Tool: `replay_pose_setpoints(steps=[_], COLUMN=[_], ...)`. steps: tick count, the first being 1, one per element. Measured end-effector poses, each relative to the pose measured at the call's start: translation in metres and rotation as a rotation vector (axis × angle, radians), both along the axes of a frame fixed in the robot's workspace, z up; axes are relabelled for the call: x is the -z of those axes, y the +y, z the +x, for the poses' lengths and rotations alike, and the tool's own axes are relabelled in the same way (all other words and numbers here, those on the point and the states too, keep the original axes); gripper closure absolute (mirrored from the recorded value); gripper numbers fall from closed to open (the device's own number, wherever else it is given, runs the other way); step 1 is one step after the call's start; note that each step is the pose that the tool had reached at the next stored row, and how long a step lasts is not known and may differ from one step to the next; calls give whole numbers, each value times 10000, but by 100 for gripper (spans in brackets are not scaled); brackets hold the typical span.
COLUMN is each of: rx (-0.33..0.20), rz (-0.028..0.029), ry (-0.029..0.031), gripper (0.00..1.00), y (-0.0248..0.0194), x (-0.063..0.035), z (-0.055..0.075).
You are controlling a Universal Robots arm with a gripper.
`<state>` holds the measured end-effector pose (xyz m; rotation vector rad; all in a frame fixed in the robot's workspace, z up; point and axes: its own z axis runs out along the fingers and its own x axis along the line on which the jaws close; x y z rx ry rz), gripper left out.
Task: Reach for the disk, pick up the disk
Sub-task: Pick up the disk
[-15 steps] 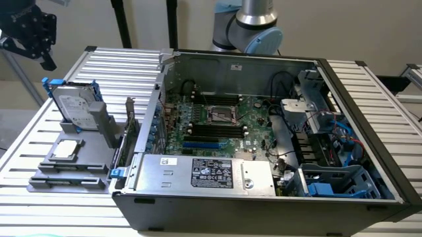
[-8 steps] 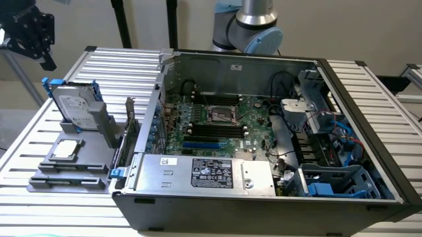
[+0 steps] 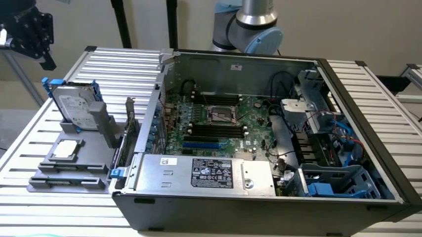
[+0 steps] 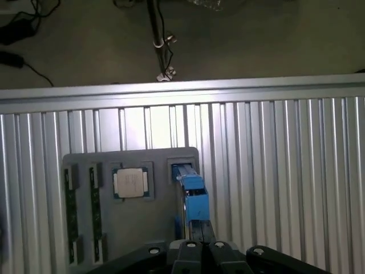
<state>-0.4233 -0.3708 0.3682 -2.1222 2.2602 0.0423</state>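
Note:
The disk (image 3: 74, 105) stands on edge in a slot of a grey holder tray (image 3: 99, 129) at the exterior view's left, its silver face and white label showing inside a bright blue frame. In the wrist view the disk (image 4: 192, 197) appears edge-on from above, mostly as its blue frame. My gripper (image 3: 45, 58) hangs high above the table, up and toward the exterior view's left of the disk, well apart from it. In the wrist view the gripper (image 4: 203, 248) has its fingers closed together, with nothing between them, just over the disk's near end.
The tray also holds a square silver processor chip (image 3: 68, 148) (image 4: 132, 182) and two memory sticks (image 3: 66, 181) (image 4: 72, 212). An open computer case (image 3: 264, 128) takes up the middle of the slatted metal table (image 3: 389, 98). A black stand pole (image 4: 155, 25) rises beyond the table edge.

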Motion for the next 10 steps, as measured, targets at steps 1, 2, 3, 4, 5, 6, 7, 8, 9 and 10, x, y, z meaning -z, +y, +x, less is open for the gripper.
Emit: replay_pose_setpoints(steps=[1,2,3,4,5,6,7,8,9,10], rx=[-42,-80,-110,-134,-150,-155,-158,-158,-158,-159], rz=[8,10,11,11,11,12,12,8,7,7], ry=[34,76,127,194,289,383,440,445,445,446], gripper=[89,89,89,89,89,89,89,89,89,89], y=[2,5,9,15,21,28,35,39,39,39], x=[0,1,1,2,2,3,4,5,5,4], z=[0,0,0,1,1,0,2,3,2,2])
